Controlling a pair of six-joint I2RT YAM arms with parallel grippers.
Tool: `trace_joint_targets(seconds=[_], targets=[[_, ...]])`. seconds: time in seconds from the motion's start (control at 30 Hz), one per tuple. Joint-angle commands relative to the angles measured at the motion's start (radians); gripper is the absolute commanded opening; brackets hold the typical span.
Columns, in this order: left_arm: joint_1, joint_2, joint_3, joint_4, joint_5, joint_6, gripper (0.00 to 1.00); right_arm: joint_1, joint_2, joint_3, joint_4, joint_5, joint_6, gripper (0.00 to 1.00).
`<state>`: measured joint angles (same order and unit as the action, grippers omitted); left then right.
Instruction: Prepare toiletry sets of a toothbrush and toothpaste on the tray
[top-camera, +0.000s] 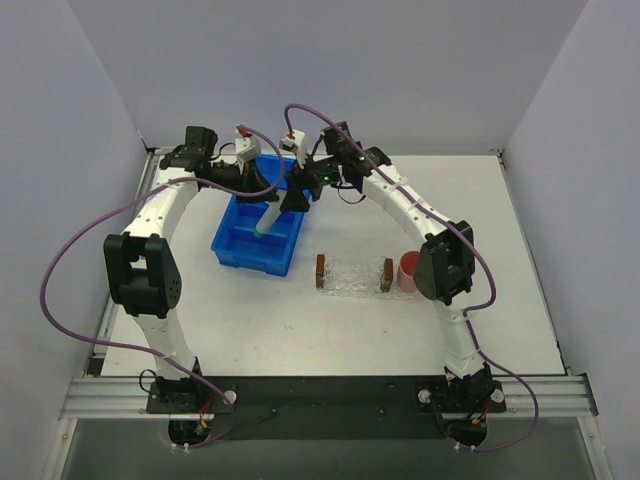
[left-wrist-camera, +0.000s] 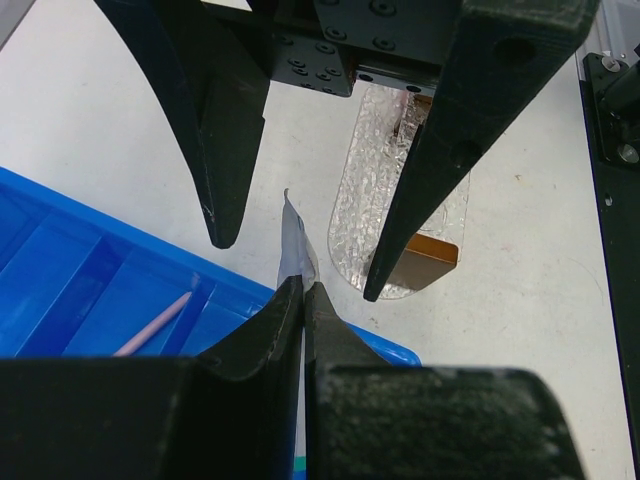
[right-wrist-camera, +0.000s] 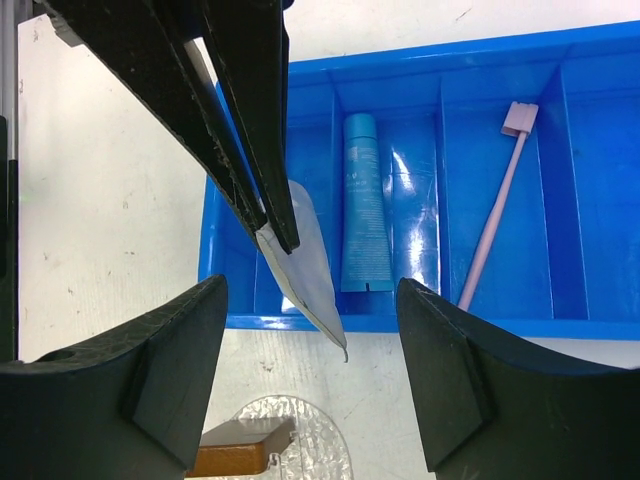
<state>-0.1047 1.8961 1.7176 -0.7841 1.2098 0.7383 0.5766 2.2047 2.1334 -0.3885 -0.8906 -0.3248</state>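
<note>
Left hand (left-wrist-camera: 303, 290) clamped on the pale toothpaste tube (right-wrist-camera: 305, 265), dangling it over the blue bin (right-wrist-camera: 420, 70) — right hand (right-wrist-camera: 310, 290) open, fingers either side (not touching). In the bin lie the toothbrush (right-wrist-camera: 497, 200) and the brighter tube (right-wrist-camera: 363, 200) — the tray (top-camera: 353, 273) sits on the bench (top-camera: 250, 320).

We find no text, brand, number or sign that we can read in any of the views. The brighter blue toothpaste tube (right-wrist-camera: 365, 205), lying in the blue bin (right-wrist-camera: 600, 330), carries faint pale print down its length, but it is too small and blurred for us to make out a single letter. On the pale grey-blue toothpaste tube (right-wrist-camera: 305, 250) we can tell no lettering at all.
</note>
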Motion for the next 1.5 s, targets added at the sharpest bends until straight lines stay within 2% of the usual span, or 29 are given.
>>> trace_joint_targets(seconds=[0.0,0.23,0.37,0.47,0.57,0.63,0.67,0.8,1.1,1.13,1.17,1.27,1.33,1.4,1.43,1.47], targets=[[0.005,-0.026,0.040,-0.001,0.069,-0.001,0.00,0.006,-0.019,-0.003,0.051,-0.053,0.003,0.63],[0.003,-0.031,0.039,0.000,0.076,-0.007,0.00,0.014,-0.019,-0.010,0.085,-0.060,0.026,0.59],[0.000,-0.034,0.031,0.002,0.077,-0.008,0.00,0.017,-0.019,-0.016,0.102,-0.062,0.041,0.53],[-0.001,-0.035,0.025,0.003,0.079,-0.010,0.00,0.020,-0.022,-0.021,0.106,-0.062,0.043,0.44],[0.000,-0.037,0.022,0.008,0.080,-0.011,0.00,0.023,-0.022,-0.026,0.102,-0.062,0.047,0.29],[0.000,-0.037,0.019,0.009,0.080,-0.011,0.00,0.023,-0.025,-0.029,0.097,-0.059,0.047,0.23],[-0.001,-0.037,0.017,0.011,0.080,-0.011,0.00,0.023,-0.023,-0.027,0.097,-0.057,0.049,0.16],[0.002,-0.038,0.014,0.014,0.077,-0.011,0.00,0.023,-0.026,-0.026,0.080,-0.044,0.041,0.01],[0.022,-0.042,0.010,0.069,0.050,-0.057,0.00,0.023,-0.025,-0.010,0.059,-0.005,0.030,0.00],[0.031,-0.042,0.011,0.074,0.050,-0.069,0.03,0.023,-0.026,-0.009,0.057,-0.001,0.029,0.00],[0.036,-0.042,0.013,0.083,0.048,-0.074,0.12,0.023,-0.026,-0.006,0.056,0.004,0.026,0.00],[0.057,-0.040,0.022,0.086,0.045,-0.082,0.29,0.023,-0.025,0.006,0.046,0.036,0.021,0.00],[0.069,-0.043,0.027,0.083,0.043,-0.079,0.34,0.022,-0.026,0.010,0.039,0.056,0.020,0.00],[0.076,-0.048,0.027,0.069,0.039,-0.070,0.43,0.019,-0.026,0.017,0.033,0.065,0.021,0.00],[0.079,-0.051,0.027,0.060,0.037,-0.051,0.52,0.019,-0.028,0.017,0.030,0.071,0.020,0.00],[0.082,-0.054,0.024,0.051,0.031,-0.045,0.54,0.019,-0.028,0.019,0.027,0.077,0.021,0.00]])
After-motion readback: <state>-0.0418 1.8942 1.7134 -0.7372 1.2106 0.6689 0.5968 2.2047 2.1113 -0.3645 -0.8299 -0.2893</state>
